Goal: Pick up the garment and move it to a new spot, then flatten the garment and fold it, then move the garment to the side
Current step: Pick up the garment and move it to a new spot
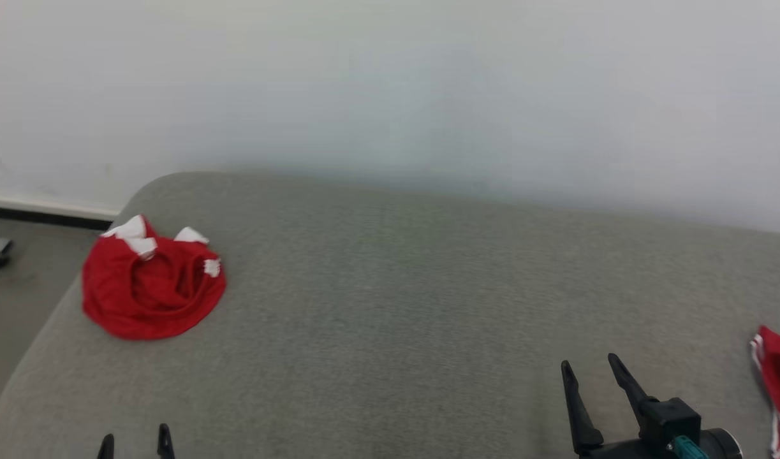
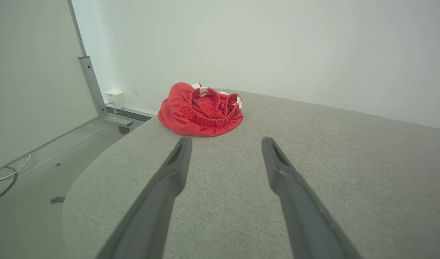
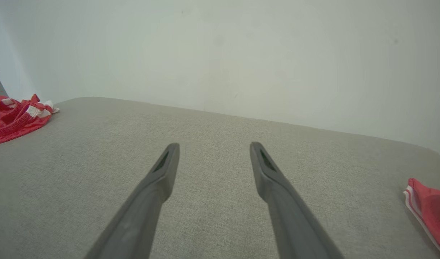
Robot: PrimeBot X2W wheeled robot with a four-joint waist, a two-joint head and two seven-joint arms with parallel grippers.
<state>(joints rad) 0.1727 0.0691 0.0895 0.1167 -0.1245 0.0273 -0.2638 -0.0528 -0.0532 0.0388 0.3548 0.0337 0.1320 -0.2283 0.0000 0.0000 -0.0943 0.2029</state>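
A crumpled red garment with white trim (image 1: 152, 284) lies in a heap near the far left corner of the grey fabric surface (image 1: 402, 306). In the left wrist view the same garment (image 2: 201, 109) sits ahead of my left gripper (image 2: 226, 144), which is open and empty, well short of the cloth. Just the tips of that left gripper (image 1: 136, 440) poke up at the bottom left of the head view. My right gripper (image 1: 588, 368) hovers open and empty over the surface at the lower right. The right wrist view has the heap (image 3: 14, 117) at its far left.
A second red piece with white stripes (image 1: 779, 395) lies at the right edge of the surface, close to my right gripper; it is also in the right wrist view (image 3: 430, 210). A white wall (image 1: 390, 89) stands behind. Floor, a metal leg (image 2: 92, 88) and cables lie off the left edge.
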